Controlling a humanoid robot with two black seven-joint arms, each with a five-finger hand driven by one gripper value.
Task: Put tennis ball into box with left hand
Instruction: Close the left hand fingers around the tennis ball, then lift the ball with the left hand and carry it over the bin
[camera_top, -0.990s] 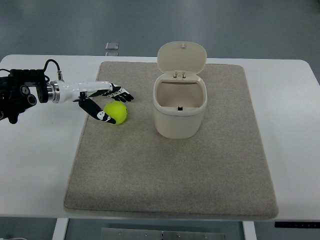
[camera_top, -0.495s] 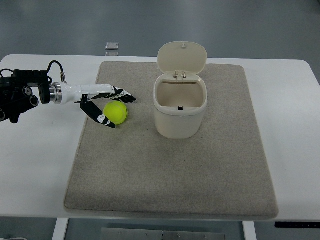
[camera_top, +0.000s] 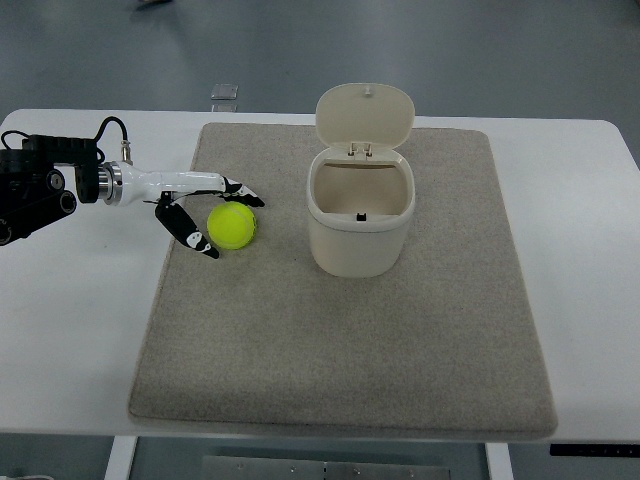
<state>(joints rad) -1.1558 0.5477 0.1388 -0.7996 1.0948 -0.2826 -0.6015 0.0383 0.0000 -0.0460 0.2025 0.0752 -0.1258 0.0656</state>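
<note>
Since a second ago your left hand (camera_top: 205, 212) has drawn back slightly to the left, so its fingers now only bracket the tennis ball (camera_top: 233, 225) instead of overlapping it. You see the hand spread open, thumb below and fingers above the ball's left side, gripping nothing. With the ball on the mat (camera_top: 340, 340), left of the open-lidded box (camera_top: 360, 215), grasp, lift and drop all remain.

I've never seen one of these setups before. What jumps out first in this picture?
The bright yellow tennis ball stands out most, lying on the grey mat left of centre. The robot's left hand reaches in from the left, its fingers spread on either side of the ball. Just right of the ball stands a cream box with its lid tipped up and open.
</note>
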